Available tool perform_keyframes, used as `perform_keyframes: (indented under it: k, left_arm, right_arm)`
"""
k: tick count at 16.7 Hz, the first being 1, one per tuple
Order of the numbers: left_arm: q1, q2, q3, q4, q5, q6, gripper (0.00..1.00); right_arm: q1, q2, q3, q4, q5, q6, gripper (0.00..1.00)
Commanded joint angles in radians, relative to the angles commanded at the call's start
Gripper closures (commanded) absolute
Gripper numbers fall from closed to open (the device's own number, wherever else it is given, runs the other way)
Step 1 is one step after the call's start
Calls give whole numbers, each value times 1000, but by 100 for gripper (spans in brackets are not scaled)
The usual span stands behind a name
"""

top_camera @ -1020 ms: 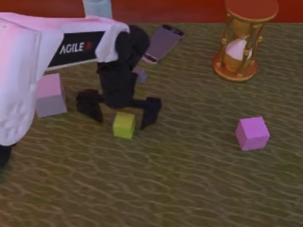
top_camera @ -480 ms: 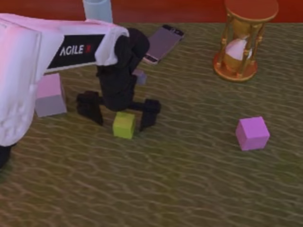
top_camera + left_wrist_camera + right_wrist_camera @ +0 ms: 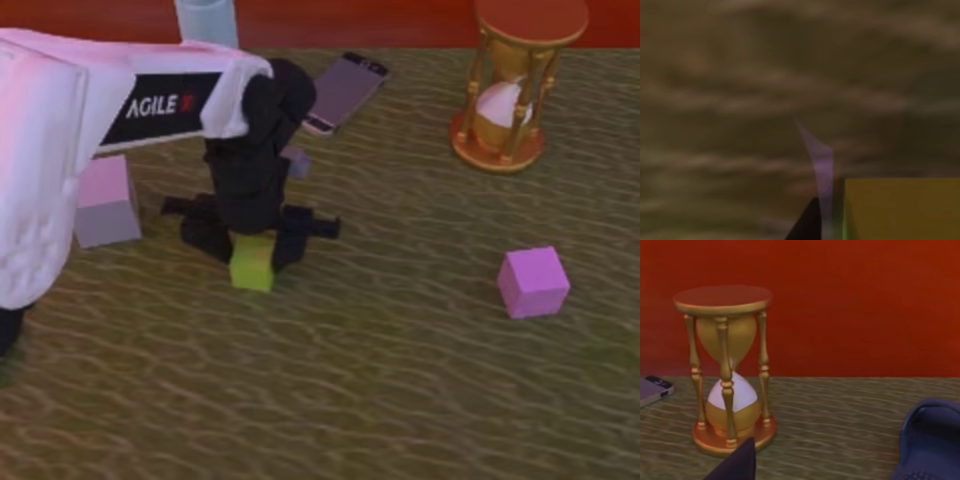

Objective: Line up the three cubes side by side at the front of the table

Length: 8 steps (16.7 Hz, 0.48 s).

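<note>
Top view, "AGILE" on left arm point(image 3: 160, 103), fingers point(image 3: 207, 236) gripping yellow-green cube point(image 3: 251, 264)

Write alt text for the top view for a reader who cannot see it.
The left hand is closed on a small yellow-green cube left of centre on the olive wavy-patterned table. A lavender cube sits far left, a magenta cube to the right; a phone and hourglass stand at the back.

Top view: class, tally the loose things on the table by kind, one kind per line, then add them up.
Cubes: 3, yellow-green, pink, lavender.
Hourglasses: 1.
Phones: 1.
Pale blue things cut off at the far edge: 1.
Total: 6.
The left claw is shut on the yellow-green cube.
</note>
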State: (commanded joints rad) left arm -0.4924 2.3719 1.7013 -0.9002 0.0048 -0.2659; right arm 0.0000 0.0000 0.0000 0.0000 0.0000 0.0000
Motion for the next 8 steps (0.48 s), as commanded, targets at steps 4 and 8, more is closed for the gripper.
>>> perform_keyframes:
  k: [4, 8]
  left_arm:
    - [0, 0, 0, 0, 0, 0, 100]
    - [0, 0, 0, 0, 0, 0, 100]
  right_arm:
    - [0, 0, 0, 0, 0, 0, 0]
    - [0, 0, 0, 0, 0, 0, 0]
